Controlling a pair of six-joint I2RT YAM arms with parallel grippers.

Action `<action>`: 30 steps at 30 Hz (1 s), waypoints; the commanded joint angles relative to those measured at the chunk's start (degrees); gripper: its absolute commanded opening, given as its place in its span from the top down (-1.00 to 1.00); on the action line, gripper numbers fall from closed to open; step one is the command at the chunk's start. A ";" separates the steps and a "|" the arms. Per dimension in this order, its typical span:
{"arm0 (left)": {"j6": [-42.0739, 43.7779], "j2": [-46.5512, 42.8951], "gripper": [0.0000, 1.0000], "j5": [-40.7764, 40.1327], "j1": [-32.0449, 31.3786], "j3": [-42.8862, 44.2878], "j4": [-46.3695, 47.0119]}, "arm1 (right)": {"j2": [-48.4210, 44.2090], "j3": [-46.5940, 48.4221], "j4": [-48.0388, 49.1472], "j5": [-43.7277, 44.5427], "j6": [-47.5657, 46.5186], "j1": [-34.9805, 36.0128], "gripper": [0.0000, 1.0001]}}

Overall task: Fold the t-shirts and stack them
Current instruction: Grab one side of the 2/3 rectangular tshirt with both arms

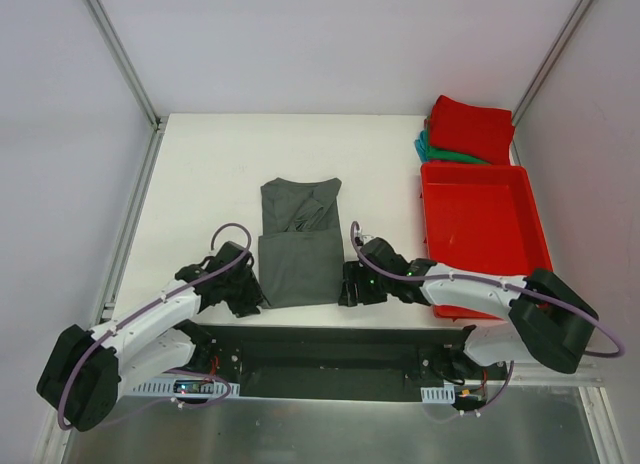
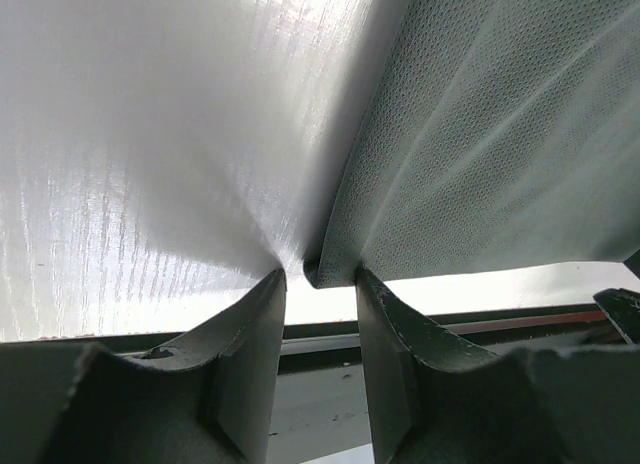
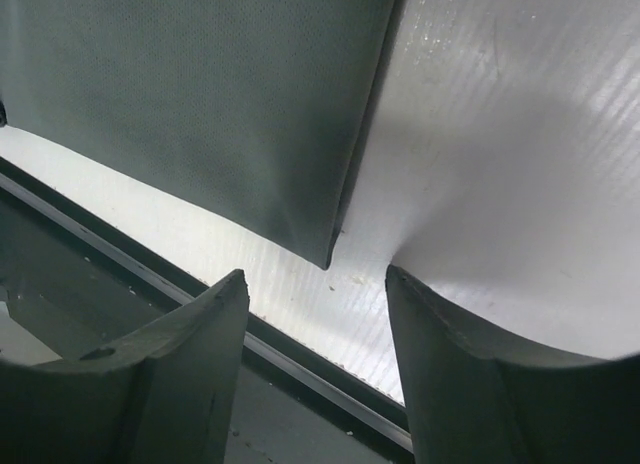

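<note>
White table (image 1: pixel 200 184) — grey t-shirt (image 1: pixel 298 264), far end rumpled, folds unclear — both jaws parted at near corners.

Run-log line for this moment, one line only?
grey t-shirt: partly folded, flat | left tool: open at near-left corner | right tool: open at near-right corner

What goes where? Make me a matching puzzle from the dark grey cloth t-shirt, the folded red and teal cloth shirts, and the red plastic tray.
1 dark grey t-shirt
2 folded red shirt
3 folded teal shirt
4 red plastic tray

A under another shirt, only its edge showing
B in the middle, lying alone
C top of the far right pile
D right side, just nearer than the pile

Pairs: 1-B, 2-C, 3-A, 4-D
</note>
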 commanded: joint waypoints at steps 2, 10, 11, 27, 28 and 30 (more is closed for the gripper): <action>0.50 4.85 0.33 -3.85 -0.42 -1.63 -3.11 | 3.55 2.07 1.08 1.95 2.56 1.48 -0.14; 1.37 11.54 0.53 -4.46 -0.42 -1.10 0.14 | 6.80 3.22 0.82 3.71 3.44 2.27 -0.02; 1.55 11.89 0.61 -4.55 -0.42 -1.02 0.58 | 7.07 3.22 0.90 4.24 3.61 2.27 0.06; 1.82 -7.68 1.00 0.28 -2.35 -4.62 -0.55 | -2.67 1.72 -1.99 -7.86 -2.62 3.42 0.98; 1.38 -10.23 1.00 0.89 -2.62 -4.45 -1.77 | -3.73 1.99 -2.52 -10.85 -3.41 3.50 0.99; 0.33 -14.89 1.00 1.07 -3.41 -3.66 -4.76 | -5.75 2.34 -3.49 -15.16 -4.55 3.76 0.99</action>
